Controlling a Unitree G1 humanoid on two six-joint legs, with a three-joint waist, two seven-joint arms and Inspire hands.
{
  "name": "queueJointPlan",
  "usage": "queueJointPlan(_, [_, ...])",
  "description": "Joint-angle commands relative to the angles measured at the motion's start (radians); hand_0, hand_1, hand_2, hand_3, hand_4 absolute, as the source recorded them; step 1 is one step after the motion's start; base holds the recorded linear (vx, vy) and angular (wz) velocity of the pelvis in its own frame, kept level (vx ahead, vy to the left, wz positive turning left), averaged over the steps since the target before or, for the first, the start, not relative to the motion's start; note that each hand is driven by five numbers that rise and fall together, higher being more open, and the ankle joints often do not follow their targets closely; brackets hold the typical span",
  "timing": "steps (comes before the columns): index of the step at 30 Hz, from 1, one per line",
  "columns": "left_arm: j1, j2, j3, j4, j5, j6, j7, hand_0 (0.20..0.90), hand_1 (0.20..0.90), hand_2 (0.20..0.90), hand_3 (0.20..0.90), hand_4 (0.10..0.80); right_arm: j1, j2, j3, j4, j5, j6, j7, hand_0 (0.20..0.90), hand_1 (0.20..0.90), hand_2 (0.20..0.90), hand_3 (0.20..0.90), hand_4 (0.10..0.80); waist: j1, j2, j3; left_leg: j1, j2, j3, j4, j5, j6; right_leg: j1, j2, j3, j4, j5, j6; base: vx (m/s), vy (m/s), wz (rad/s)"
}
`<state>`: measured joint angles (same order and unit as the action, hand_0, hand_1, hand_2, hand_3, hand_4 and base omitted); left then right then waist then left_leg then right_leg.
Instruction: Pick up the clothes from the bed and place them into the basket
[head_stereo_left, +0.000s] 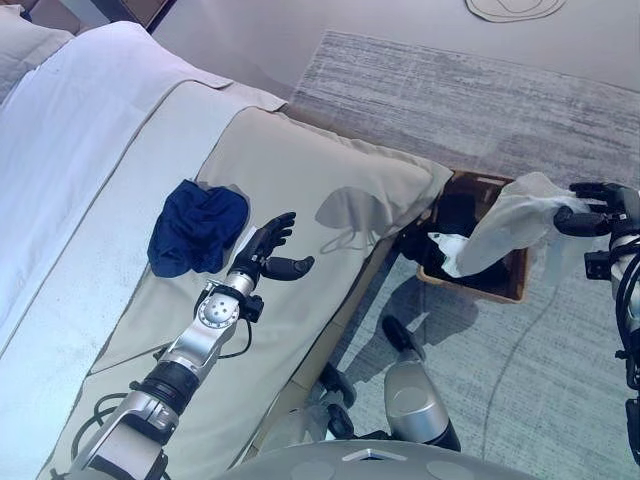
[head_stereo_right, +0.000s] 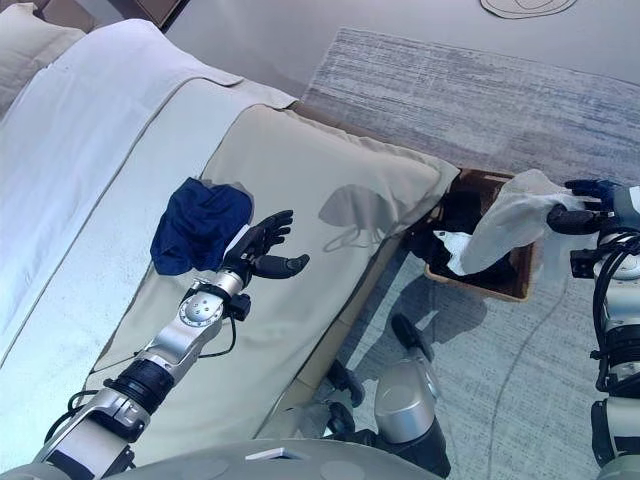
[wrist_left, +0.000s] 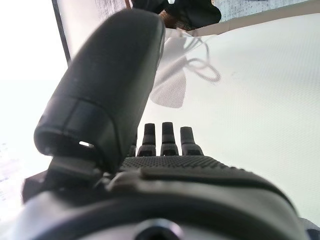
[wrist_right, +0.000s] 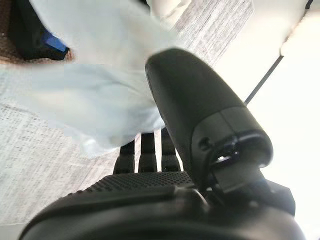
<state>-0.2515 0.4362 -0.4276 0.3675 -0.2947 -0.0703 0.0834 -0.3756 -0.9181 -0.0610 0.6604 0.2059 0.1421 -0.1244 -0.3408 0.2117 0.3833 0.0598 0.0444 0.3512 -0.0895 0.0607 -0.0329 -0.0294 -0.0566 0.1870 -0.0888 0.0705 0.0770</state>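
White garment (head_stereo_left: 515, 222) at right of frame, pinched in right hand (head_stereo_left: 592, 208), lower end draping into basket (head_stereo_left: 487, 285), not let go yet. Dark items already in basket. Blue garment (head_stereo_left: 196, 228) left on bed (head_stereo_left: 320, 190), centre-left; left hand (head_stereo_left: 265, 247) beside it, fingers relaxed, empty. Roughly halfway.

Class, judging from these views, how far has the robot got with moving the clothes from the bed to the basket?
Done: dark clothes already lie in the basket. In hand: the right hand pinches a pale garment hanging over the basket. Left: the navy garment lies on the bed, beside the open left hand.
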Motion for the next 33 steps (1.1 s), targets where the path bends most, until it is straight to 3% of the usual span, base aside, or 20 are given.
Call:
queueJointPlan(1, [-0.03,0.002,0.012,-0.056,-0.011,-0.097,0.023,0.9,0.9,0.9,0.9,0.8,-0.065,-0.067,-0.017,-0.04,-0.026,-0.105,-0.041,0.9,0.9,0.9,0.9,0.8,0.016,-0.051,-0.103,0.074,0.031,-0.023,0.087,-0.164,-0.016,-0.074,-0.009,-0.002,0.084,0.0,0.034,0.014,-0.005,0.04])
queueJointPlan(17, [-0.011,0.018,0.021,-0.059,-0.015,-0.088,-0.002,0.9,0.9,0.9,0.9,0.8,-0.026,-0.038,-0.006,-0.056,-0.019,-0.083,-0.039,0.9,0.9,0.9,0.9,0.8,0.066,-0.096,-0.137,0.077,0.036,-0.055,0.071,-0.144,-0.017,-0.042,0.0,-0.029,0.082,-0.006,0.024,0.009,-0.009,0.05])
queueJointPlan(23, [0.005,0.018,0.024,-0.058,-0.016,-0.088,-0.014,0.9,0.9,0.9,0.9,0.8,-0.039,-0.036,0.017,-0.082,-0.051,-0.081,-0.03,0.9,0.9,0.9,0.9,0.8,0.103,-0.113,-0.148,0.078,0.034,-0.089,0.06,-0.129,-0.02,-0.02,-0.003,-0.068,0.087,-0.017,0.018,0.005,-0.01,0.16])
queueJointPlan(32, [0.027,0.021,0.038,-0.036,-0.017,-0.084,-0.012,0.9,0.9,0.9,0.9,0.8,-0.168,-0.021,0.133,-0.157,-0.18,-0.073,-0.075,0.9,0.9,0.9,0.9,0.8,0.2,-0.143,-0.152,0.057,0.02,-0.187,0.042,-0.096,-0.019,0.015,-0.012,-0.16,0.101,-0.043,-0.001,-0.024,-0.004,0.32])
queueJointPlan(33, [0.033,0.021,0.037,-0.026,-0.017,-0.085,-0.005,0.9,0.9,0.9,0.9,0.8,-0.222,-0.013,0.175,-0.156,-0.188,-0.069,-0.076,0.9,0.9,0.9,0.9,0.8,0.235,-0.147,-0.157,0.052,0.017,-0.214,0.033,-0.086,-0.018,0.025,-0.015,-0.184,0.1,-0.046,-0.006,-0.006,-0.009,0.46])
